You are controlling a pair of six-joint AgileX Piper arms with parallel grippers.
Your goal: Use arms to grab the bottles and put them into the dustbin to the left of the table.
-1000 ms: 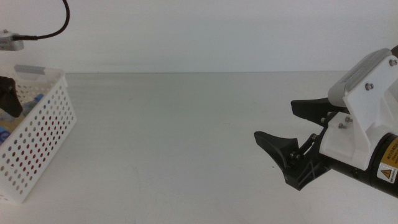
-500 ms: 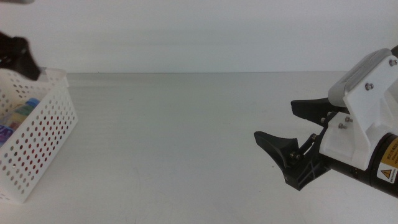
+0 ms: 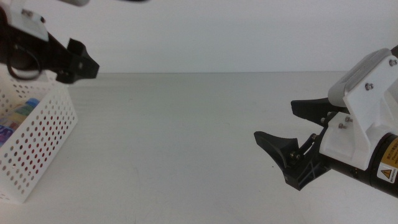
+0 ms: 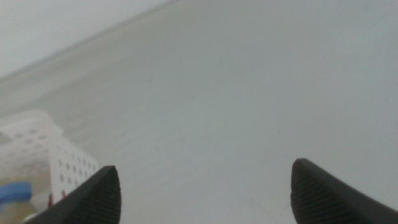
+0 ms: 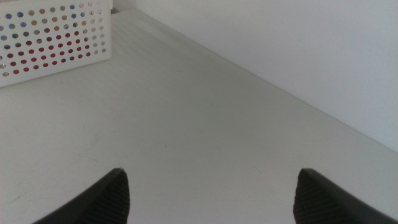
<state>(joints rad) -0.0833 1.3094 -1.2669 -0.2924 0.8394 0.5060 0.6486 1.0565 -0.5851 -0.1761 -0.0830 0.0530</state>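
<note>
Table (image 3: 186, 137), off-white, fills the middle view. Dustbin (image 3: 37, 149), white and perforated, sits at the left edge with bottles (image 3: 22, 111) inside, below and just left of the left gripper (image 3: 84, 65). That gripper, in the upper left, has risen out of the dustbin since a second ago; its jaws are spread and empty. Right gripper (image 3: 283, 127), lower right, is unmoved, jaws wide apart, holding nothing, well apart from the dustbin.

Off-white table (image 3: 186, 137) — white perforated dustbin (image 3: 37, 146) at its left edge.
</note>
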